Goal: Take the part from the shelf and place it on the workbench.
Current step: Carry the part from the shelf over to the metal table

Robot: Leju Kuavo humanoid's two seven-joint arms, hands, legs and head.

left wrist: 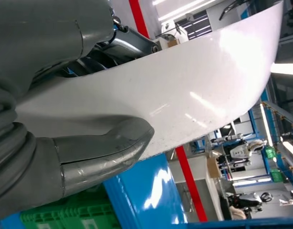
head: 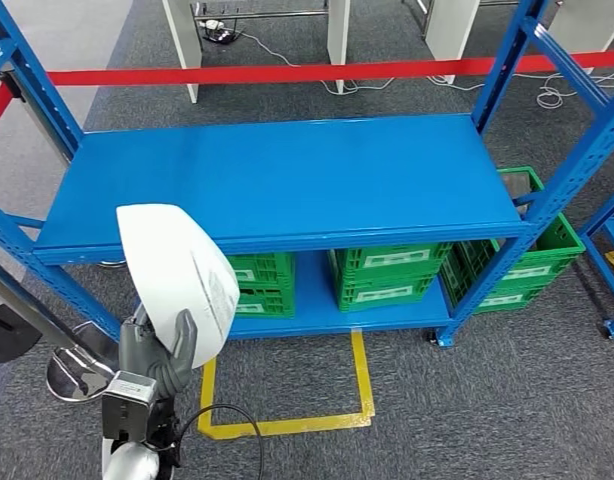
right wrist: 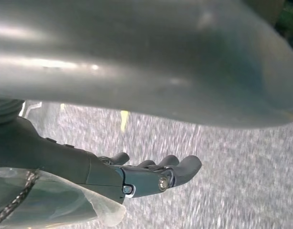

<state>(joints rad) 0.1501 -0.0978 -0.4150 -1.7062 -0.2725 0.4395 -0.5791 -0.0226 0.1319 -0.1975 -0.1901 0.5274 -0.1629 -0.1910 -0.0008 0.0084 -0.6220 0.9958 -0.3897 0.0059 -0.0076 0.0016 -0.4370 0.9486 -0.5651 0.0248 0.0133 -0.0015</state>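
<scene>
Nearest, the left hand [head: 157, 350] held the white part [head: 176, 275] upright, thumb pressed on its near face and fingers behind, probably to carry it clear of the shelf [head: 289, 180]. Hanging low over the floor, the right hand [right wrist: 152, 174] held nothing, fingers loosely together. Beyond, green crates [head: 383, 275] sat under the shelf.

Head view: high on the robot, facing forward and down over the blue shelf [head: 289, 180] and grey floor [head: 500, 400]. Left wrist view: close behind the left hand [left wrist: 98, 152], turned on its side, sharing the shelf, the white part [left wrist: 195, 90] and green crates [left wrist: 73, 212] with the head view. Right wrist view: close behind the right hand [right wrist: 152, 174], facing the floor.
</scene>
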